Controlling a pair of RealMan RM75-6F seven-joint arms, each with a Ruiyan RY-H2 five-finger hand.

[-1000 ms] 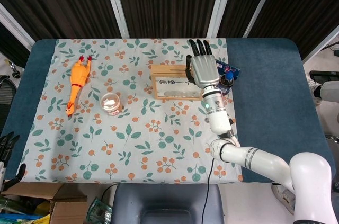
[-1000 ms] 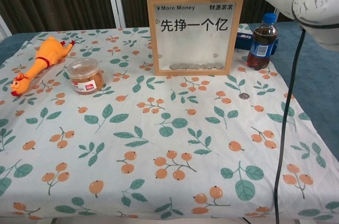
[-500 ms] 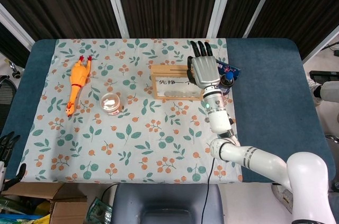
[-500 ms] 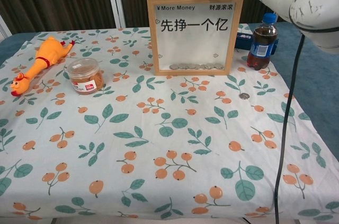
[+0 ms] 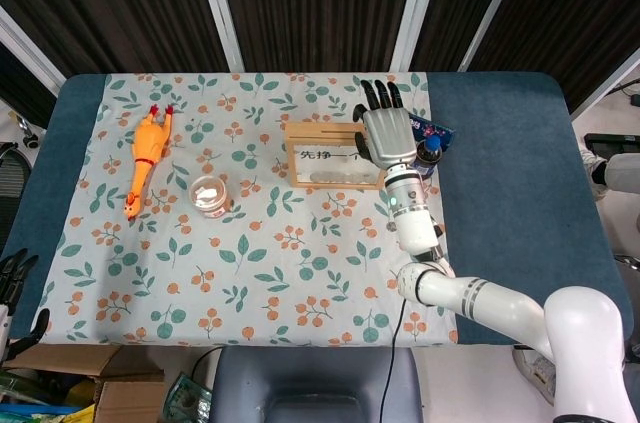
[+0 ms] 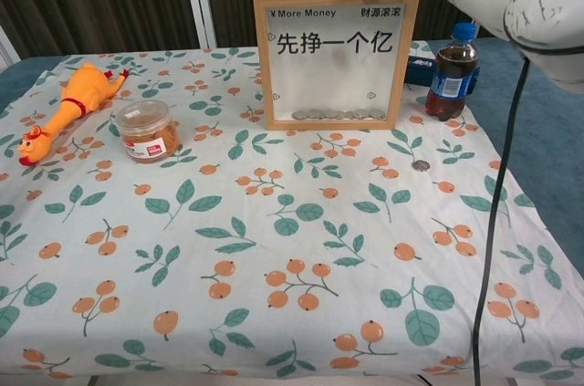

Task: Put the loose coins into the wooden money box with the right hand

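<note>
The fingers (image 5: 382,95) of the right hand (image 5: 388,133) are extended above the wooden money box (image 6: 336,56); whether anything is held cannot be told. Coins are seen inside; one coin (image 6: 421,166) is left on the desk.

Rubber chicken (image 6: 64,110) beside snack jar (image 6: 146,130); cola bottle (image 6: 451,74) (upright) far right.

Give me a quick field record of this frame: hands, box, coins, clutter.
right hand: over the top right corner of the wooden money box; hold unclear
left hand: at the table's left edge, away from the task
coins in box: a row along the bottom behind the pane
loose coin: on the cloth, right of the box front
clutter: rubber chicken, snack jar, cola bottle
</note>
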